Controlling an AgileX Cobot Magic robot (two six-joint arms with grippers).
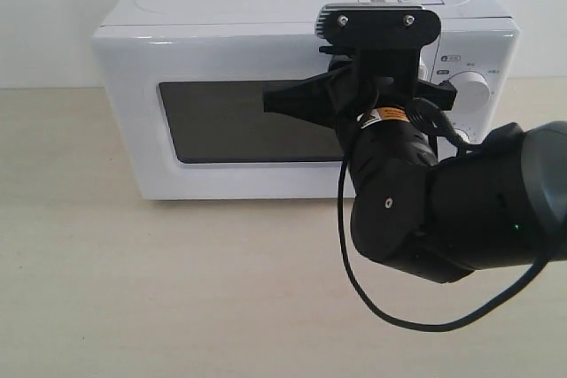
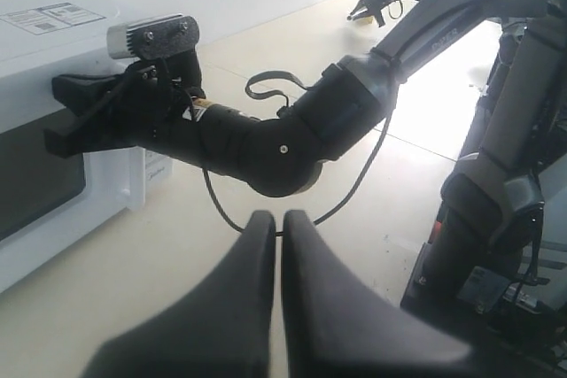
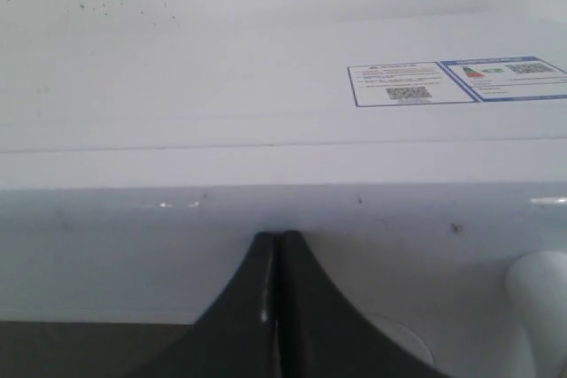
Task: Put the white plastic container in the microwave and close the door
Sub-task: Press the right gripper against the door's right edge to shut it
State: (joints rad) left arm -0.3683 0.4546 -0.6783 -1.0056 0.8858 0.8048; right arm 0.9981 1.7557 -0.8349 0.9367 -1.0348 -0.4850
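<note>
The black left gripper [image 2: 277, 216] hangs pressed together above the beige tabletop [image 1: 177, 289]. The white boxy microwave [image 1: 266, 2] stands there, its dark-windowed door [image 1: 221, 121] shut. The black right gripper [image 1: 273, 102], pressed together and empty, points close at it. Where the container is cannot be told.

Nothing's really readable here, tbh. The microwave [image 1: 266, 59] has two stickers [image 3: 456, 81] on top, both with a QR code, but the print's too tiny. Same with the orange label [image 1: 387, 116] on the right arm [image 1: 399, 183].

black right gripper [image 3: 280, 241] and arm [image 1: 416, 210], looping black cable [image 1: 425, 328], silver two-screw camera mount [image 1: 376, 18]
</note>
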